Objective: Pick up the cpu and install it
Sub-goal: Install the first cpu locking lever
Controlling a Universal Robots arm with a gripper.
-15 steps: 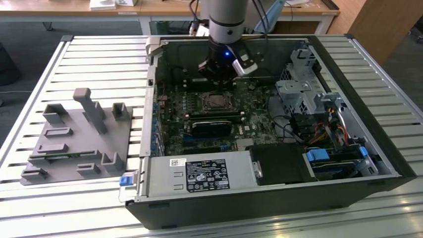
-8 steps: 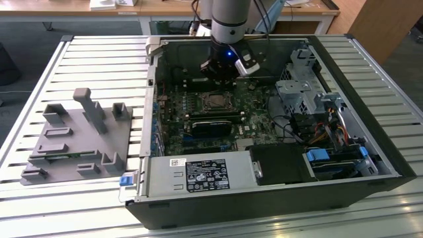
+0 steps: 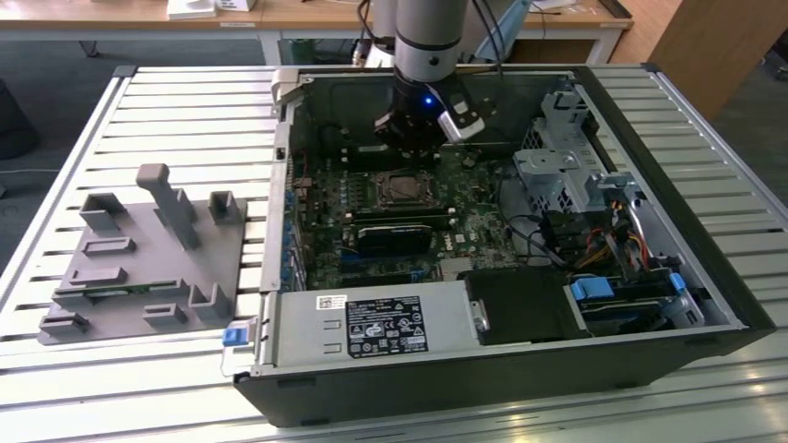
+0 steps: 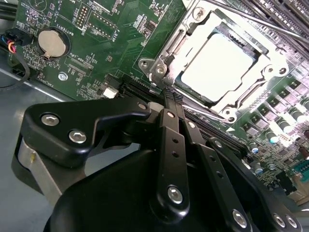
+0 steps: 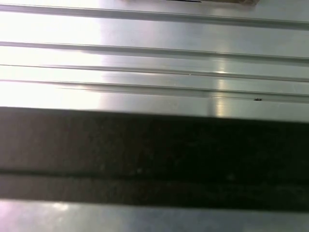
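— Where do we find the cpu?

— In the second wrist view it lies flat in the motherboard socket, its pale metal top bright and the steel frame around it. In the exterior view the socket sits toward the far side of the motherboard, inside the open computer case.

— How do we judge it will handle?

— Light, stiff, smooth on top, so likely slippery, and we would treat the underside as fragile. We would take it by two opposite edges at the thin rim, never pressing on the face.

— And the hand?

— It hangs just beside the socket's far edge, its two black fingers drawn together with nothing between them, not touching the chip.

— The surroundings?

— The case lies on its side on a slatted metal table; a grey tray rests near the table's edge at the exterior view's left. Beyond the table stand wooden desks.
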